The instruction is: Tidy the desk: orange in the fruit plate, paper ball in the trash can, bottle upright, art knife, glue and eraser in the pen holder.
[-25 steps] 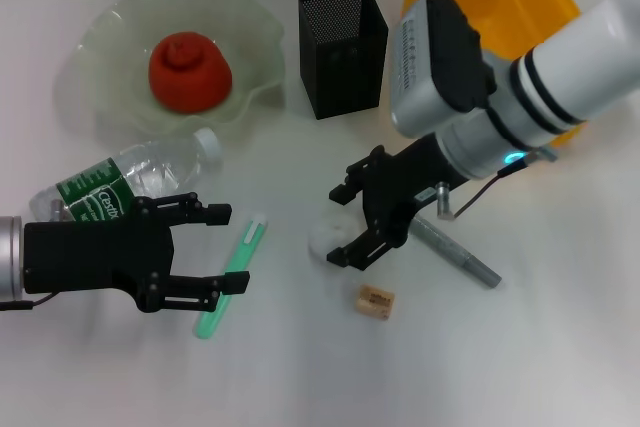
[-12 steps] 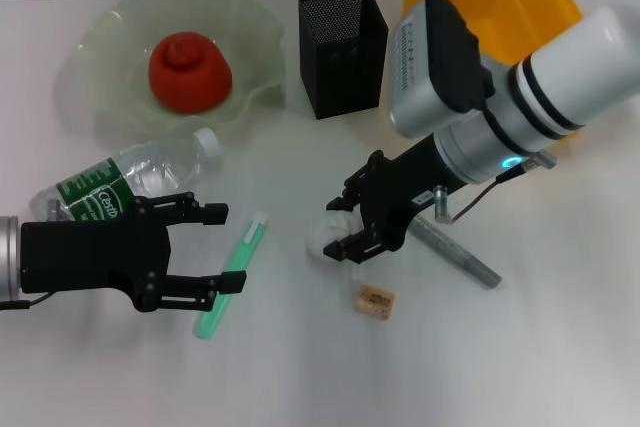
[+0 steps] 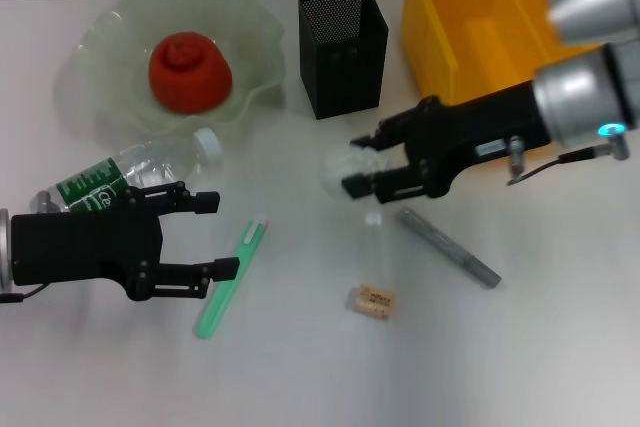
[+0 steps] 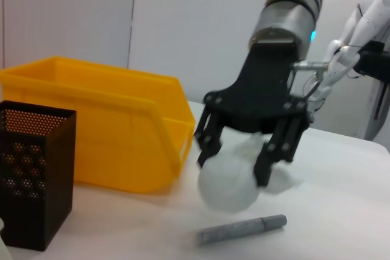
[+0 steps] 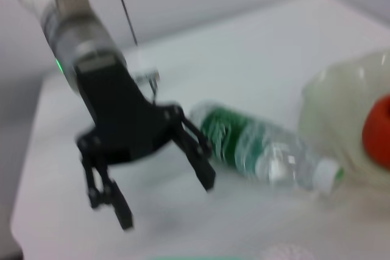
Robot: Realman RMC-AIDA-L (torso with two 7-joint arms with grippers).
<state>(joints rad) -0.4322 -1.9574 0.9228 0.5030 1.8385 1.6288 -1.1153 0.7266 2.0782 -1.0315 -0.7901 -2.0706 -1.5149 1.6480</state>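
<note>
Since approx 1 s ago the right gripper point(image 3: 362, 167) has lifted the small crumpled white paper ball point(image 3: 340, 169) off the desk and swung it toward the large bright yellow rectangular plastic trash can point(image 3: 470, 27); fingers are clamped on the ball, which hangs over the white desk point(image 3: 300, 367) in front of the square black wire-mesh pen holder point(image 3: 343, 34). Head view, cont.: squat red-orange orange point(image 3: 190, 70) sits in the pale green ruffled glass fruit plate point(image 3: 100, 67); small clear plastic bottle point(image 3: 130, 175) w/ green label lies on its side just below the plate. Left gripper point(image 3: 205, 235) hovers w/ fingers spread apart, beside the bottle and next to a green art knife point(image 3: 230, 279). A grey glue pen point(image 3: 448, 246) and tiny tan eraser point(image 3: 371, 301) lie on the desk, near each other. Left wrist view: right gripper point(image 4: 241, 158) pinches the paper ball point(image 4: 228, 178) above the grey pen point(image 4: 241, 229), w/ the yellow can point(image 4: 91, 129) and mesh holder point(image 4: 33, 172) close by. Right wrist view: left gripper point(image 5: 161, 187), jaws apart, near the lying bottle point(image 5: 262, 147); plate point(image 5: 347, 126) and orange point(image 5: 378, 131) at the edge.
</note>
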